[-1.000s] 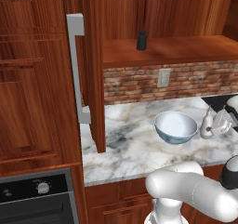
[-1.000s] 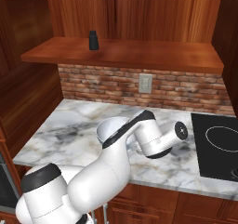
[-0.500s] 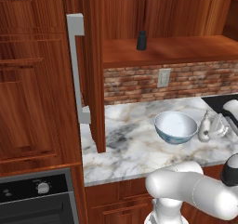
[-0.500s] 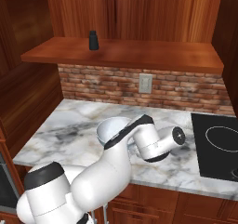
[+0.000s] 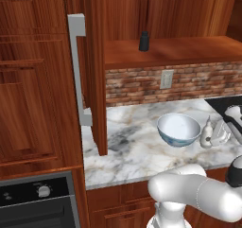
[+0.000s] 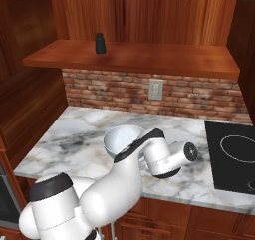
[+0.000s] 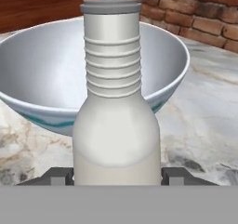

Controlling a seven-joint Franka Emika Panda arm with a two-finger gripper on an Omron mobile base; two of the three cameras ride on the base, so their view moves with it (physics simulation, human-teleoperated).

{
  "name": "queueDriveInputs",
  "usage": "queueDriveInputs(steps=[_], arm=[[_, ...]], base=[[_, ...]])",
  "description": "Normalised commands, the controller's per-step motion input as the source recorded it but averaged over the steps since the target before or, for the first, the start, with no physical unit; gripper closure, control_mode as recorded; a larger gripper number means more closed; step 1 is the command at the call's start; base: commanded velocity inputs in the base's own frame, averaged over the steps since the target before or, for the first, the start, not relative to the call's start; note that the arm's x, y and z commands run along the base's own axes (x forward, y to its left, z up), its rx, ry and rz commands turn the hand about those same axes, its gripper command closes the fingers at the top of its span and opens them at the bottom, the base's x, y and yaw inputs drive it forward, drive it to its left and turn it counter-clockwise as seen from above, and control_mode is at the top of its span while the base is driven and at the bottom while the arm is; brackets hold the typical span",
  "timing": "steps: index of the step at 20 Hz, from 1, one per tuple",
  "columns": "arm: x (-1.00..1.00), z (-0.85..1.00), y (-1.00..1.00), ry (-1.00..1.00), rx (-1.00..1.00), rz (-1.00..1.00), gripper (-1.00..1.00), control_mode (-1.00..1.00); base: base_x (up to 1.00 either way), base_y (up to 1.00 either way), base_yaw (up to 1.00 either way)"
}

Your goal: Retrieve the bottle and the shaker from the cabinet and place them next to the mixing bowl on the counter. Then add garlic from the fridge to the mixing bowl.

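Gripper [image 7: 116, 174] jaws stand partly apart, clamped on the base of the upright cream bottle [image 7: 116, 121] on the marble worktop [image 5: 137, 151] just beside the white-inside mixing bowl [image 5: 178, 129], while the dark shaker [image 5: 144, 41] stands on the cabinet shelf [image 6: 149, 60].

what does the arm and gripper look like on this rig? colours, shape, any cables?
Glossy white arm of fat rounded links, with dark bands at the joints. The hand is a flat white block. The gripper has two small dark grey, blocky finger tips. No cables or markings are visible.
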Motion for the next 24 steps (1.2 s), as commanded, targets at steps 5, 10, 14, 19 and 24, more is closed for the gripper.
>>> queueDriveInputs(steps=[5, 10, 14, 19, 24], arm=[[0.09, 0.00, 0.00, -0.08, 0.00, 0.00, 1.00, -1.00], [0.17, 0.00, 0.00, -0.06, 0.00, 0.00, 1.00, -1.00], [0.19, 0.00, 0.00, 0.00, 0.00, 0.00, 1.00, -1.00], [0.07, -0.02, 0.00, 0.00, 0.00, 0.00, 1.00, -1.00], [0.00, -0.20, -0.09, 0.00, 0.00, 0.00, 1.00, -1.00]], base=[[0.00, 0.00, 0.00], [0.00, 0.00, 0.00], [0.00, 0.00, 0.00], [0.00, 0.00, 0.00], [0.00, 0.00, 0.00]])
